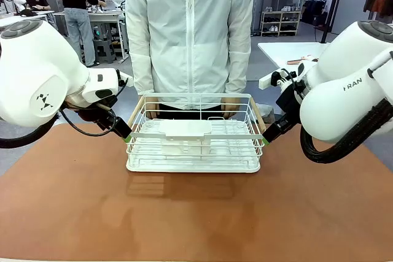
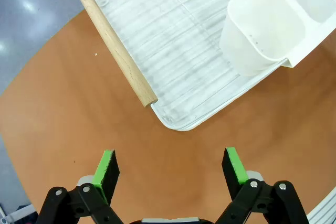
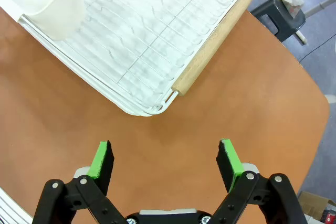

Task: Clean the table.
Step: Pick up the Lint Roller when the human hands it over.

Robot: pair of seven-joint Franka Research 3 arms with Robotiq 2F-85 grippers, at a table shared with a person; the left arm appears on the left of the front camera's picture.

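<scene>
Desk, reddish-brown, spans the foreground and bears one white wire dish rack at its far middle. Two wooden handles flank the rack. Left end effector and right end effector both gape wide and empty, each facing a handle's near end, probably to withdraw from the rack. One person has hands at the far ends.

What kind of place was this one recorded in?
Probably a robotics lab or workshop: a dish rack staged on the terracotta table, a cluttered workbench at the back, and an open shelf unit beyond.
</scene>
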